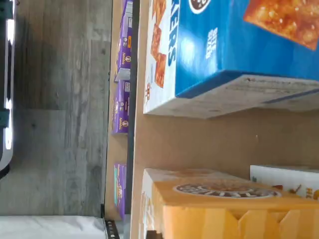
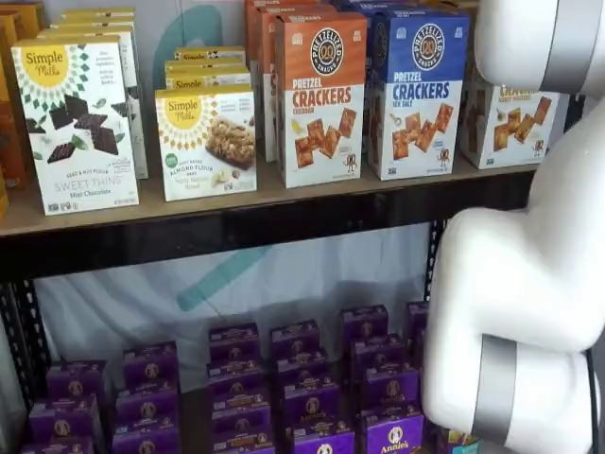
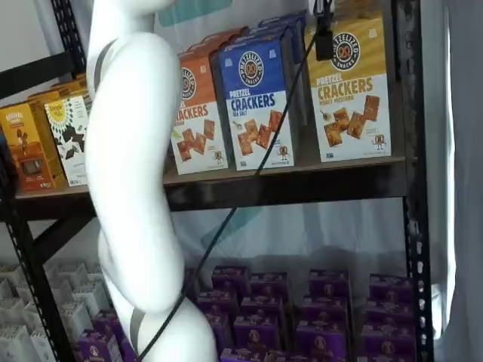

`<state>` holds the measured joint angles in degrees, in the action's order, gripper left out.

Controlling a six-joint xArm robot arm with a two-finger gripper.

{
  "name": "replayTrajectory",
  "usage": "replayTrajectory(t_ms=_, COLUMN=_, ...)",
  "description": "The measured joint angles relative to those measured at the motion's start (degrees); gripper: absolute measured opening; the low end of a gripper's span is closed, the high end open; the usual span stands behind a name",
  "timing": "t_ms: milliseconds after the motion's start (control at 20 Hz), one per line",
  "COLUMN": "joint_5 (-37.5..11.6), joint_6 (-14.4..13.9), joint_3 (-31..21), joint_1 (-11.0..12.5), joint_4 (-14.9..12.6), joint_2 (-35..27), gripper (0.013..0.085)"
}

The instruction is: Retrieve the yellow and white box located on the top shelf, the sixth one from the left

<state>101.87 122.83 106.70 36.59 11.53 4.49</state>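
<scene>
The yellow and white box (image 3: 350, 89) stands upright at the right end of the top shelf (image 3: 302, 181), its front face close to the black rail edge. A black rack upright (image 3: 411, 151) rises just to its right, leaving little room on that side. To its left, a strip of bare board separates it from the blue-and-white carton (image 3: 256, 102), which stands just beside the orange-and-white carton (image 3: 198, 113). In the wrist view the same open strip of wood lies between the blue carton (image 1: 234, 50) and the yellow box's top (image 1: 224, 204).

One black piece of the fingers (image 3: 324, 30) hangs from the top edge, overlapping the yellow box's upper left corner, with a cable beside it; how far they are parted cannot be told, and nothing shows in their hold.

The yellow box reads "PRETZEL CRACKERS" under a round "Pretzelized" logo; the blue one adds "SEA SALT".
</scene>
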Motion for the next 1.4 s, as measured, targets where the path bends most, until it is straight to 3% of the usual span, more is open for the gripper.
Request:
replayTrajectory(t_ms=500, joint_5=0.2, joint_6=0.2, joint_3=-0.1, joint_1=0.3, joint_4=0.1, joint_2=0.2, gripper=0.065)
replayTrajectory(t_ms=550, joint_5=0.3, joint_6=0.2, joint_3=0.0, joint_1=0.3, joint_4=0.1, joint_2=0.3, gripper=0.061)
replayTrajectory(t_ms=700, joint_5=0.0, joint_6=0.4, joint_3=-0.5, joint_1=0.5, joint_4=0.4, joint_2=0.6, gripper=0.061)
replayTrajectory(t_ms=1050, joint_5=2.2, joint_6=0.3, joint_3=0.5, joint_1=1.1, joint_4=1.0, joint_2=0.9, gripper=0.061)
replayTrajectory(t_ms=1400, joint_5=4.0, joint_6=1.6, joint_3=-0.4, joint_1=3.3, joint_4=2.3, joint_2=3.6, gripper=0.061)
